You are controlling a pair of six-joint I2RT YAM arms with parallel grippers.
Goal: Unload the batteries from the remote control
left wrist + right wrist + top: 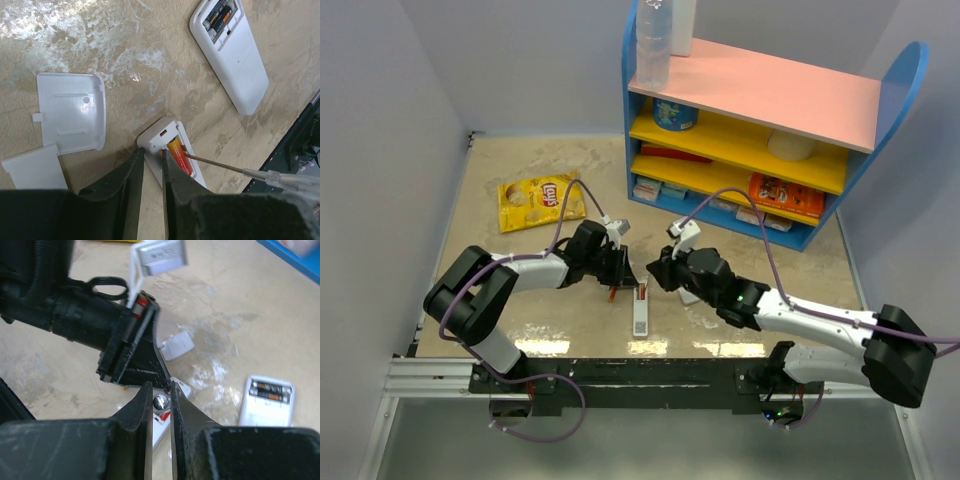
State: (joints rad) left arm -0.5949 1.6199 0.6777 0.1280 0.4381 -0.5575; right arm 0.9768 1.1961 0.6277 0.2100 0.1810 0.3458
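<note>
The slim white remote control [640, 312] lies back-up between the two arms, its battery slot open. One red-orange battery [179, 156] sits in the slot; the other lies on the table. My left gripper [152, 155] straddles the remote control's side wall, one finger outside and one over the slot. My right gripper [161, 390] is shut on a thin stick [225, 167] with a clear handle. The stick's tip pokes into the slot beside the battery. Its round metal end [161, 402] shows between the right fingers.
A wider white device [232, 50] lies nearby with its own dark cells exposed. Its curved cover [75, 112] and a small flat white cover [35, 170] rest on the table. A yellow chip bag [540, 200] and a blue shelf [770, 130] stand further back.
</note>
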